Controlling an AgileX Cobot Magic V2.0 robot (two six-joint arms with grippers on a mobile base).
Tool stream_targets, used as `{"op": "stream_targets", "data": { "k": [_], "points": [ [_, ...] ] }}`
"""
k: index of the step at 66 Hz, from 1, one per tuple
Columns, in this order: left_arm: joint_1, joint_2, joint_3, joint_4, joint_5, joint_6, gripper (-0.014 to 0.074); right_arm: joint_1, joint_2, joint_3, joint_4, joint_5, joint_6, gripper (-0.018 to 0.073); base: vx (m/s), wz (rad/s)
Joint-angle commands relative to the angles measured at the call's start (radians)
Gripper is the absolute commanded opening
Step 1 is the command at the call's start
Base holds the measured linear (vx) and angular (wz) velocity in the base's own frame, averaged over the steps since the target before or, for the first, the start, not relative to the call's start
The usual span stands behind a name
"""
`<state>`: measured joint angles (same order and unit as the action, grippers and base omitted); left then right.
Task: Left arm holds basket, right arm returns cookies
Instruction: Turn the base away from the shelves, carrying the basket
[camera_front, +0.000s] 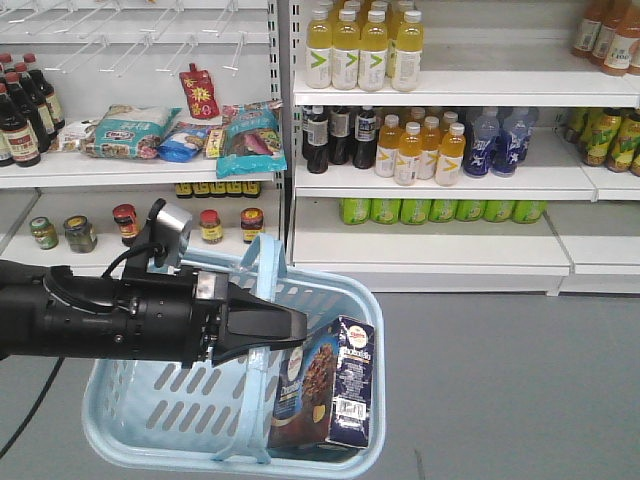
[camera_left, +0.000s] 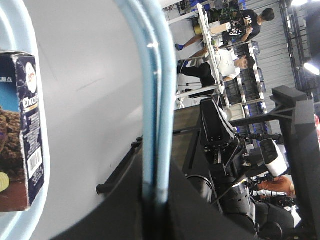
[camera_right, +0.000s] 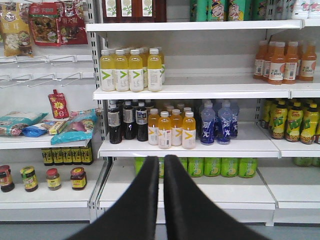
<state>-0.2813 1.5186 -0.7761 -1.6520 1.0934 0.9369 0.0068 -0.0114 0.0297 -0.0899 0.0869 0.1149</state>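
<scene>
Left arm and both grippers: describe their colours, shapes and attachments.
Left arm: black, cylindrical, with a thin black cable looping beneath. A silver-grey camera block sits on a bracket above. Left gripper: black, tapering to a point. Right gripper: two smooth black tapered fingers.

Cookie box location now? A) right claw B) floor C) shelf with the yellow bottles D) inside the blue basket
D: the Chocofello cookie box sits inside the light blue basket; the right claw is empty, facing the shelves.
</scene>
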Motion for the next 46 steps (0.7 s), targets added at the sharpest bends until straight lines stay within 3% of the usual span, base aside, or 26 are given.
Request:
{"op": "stream_targets", "data": {
  "k": [1, 23, 46],
  "points": [
    [-0.005, -0.042, -0.036, -0.128, 0.069, 0.021, -0.0003, -0.008, -0.012, 0.016, -0.002, -0.072, -0.008, -0.0011, 0.39, 0.01],
    [-0.005, -0.042, -0.036, -0.128, 0.069, 0.021, -0.0003, -0.008, -0.012, 0.016, -0.002, -0.072, -0.008, -0.0011, 0.35, -0.08],
    [-0.005, -0.042, -0.036, -0.128, 0.069, 0.021, -0.0003, -0.008, -0.012, 0.016, -0.002, -0.072, -0.008, -0.0011, 0.24, -0.67]
  ]
}}
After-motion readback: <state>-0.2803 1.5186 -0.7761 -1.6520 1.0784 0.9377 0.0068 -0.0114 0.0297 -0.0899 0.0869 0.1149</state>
